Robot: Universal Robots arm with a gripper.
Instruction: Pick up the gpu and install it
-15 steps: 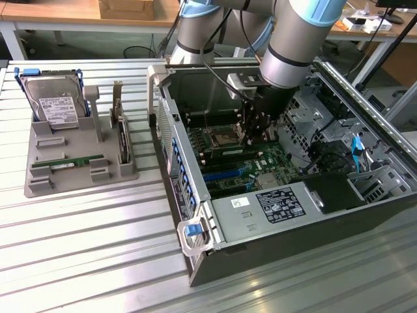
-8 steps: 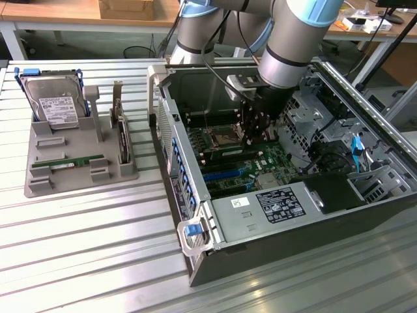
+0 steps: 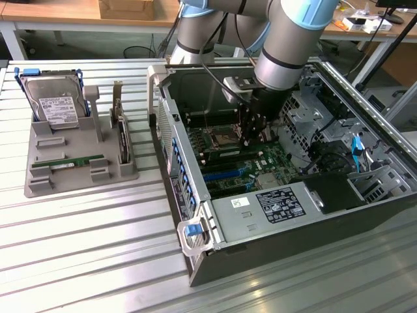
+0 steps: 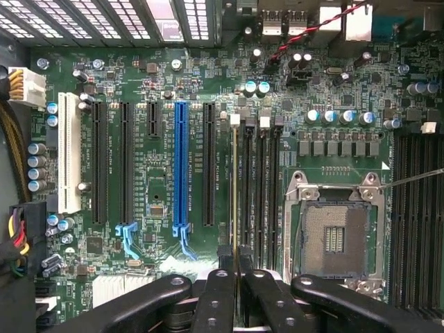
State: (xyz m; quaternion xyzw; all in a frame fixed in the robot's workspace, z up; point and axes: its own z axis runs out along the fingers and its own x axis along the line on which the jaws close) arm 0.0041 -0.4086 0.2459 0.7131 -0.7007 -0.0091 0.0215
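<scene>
Well to the exterior view's left of the socket, outside the case, sits one grey holder. It carries three things: one drive leaning at the back, one green stick lying flat, and one dark card standing on edge. The slatted tabletop around the holder is bare, so there is free room there.

Inside the case my gripper hangs just beside the socket, on the exterior view's right. The case walls rise on every side and a drive cage and cables are close by, so clearance is tight.

In the wrist view I count one white slot, three long black slots, one short black one and one blue slot. Then comes a memory stick, then three empty memory slots, then the one socket.

My gripper is clamped on the memory stick, a finger on each flat face. The memory stick stands on its long edge and shows me only its thin top edge. Its long axis runs parallel to the memory slots and to the near side of the socket, pointing straight away from my fingers. It lines up with the memory slot farthest from the socket. I cannot tell whether it is already touching that slot.
</scene>
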